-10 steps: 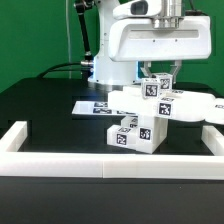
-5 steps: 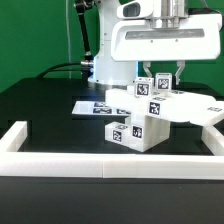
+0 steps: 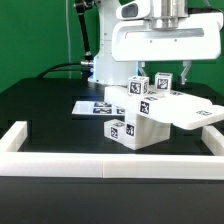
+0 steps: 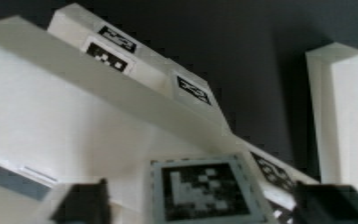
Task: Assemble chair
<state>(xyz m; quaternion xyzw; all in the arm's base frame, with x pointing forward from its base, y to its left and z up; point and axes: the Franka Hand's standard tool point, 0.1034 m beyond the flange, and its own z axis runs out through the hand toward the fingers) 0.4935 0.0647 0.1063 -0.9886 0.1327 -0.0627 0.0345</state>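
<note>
The chair [image 3: 152, 112], a cluster of blocky white plastic parts bearing square black-and-white tags, sits on the black bench [image 3: 40, 110] near the middle. Its flat slab reaches toward the exterior view's right, close to the low white border rail [image 3: 100, 165] that frames the bench's front and sides. Open dark surface lies on the exterior view's left. The marker board [image 3: 92, 106] lies flat behind the chair. The gripper [image 3: 163, 75] hangs just above the chair's upright pieces with its fingers parted, gripping nothing. The wrist view shows smooth white faces and tags close up.
</note>
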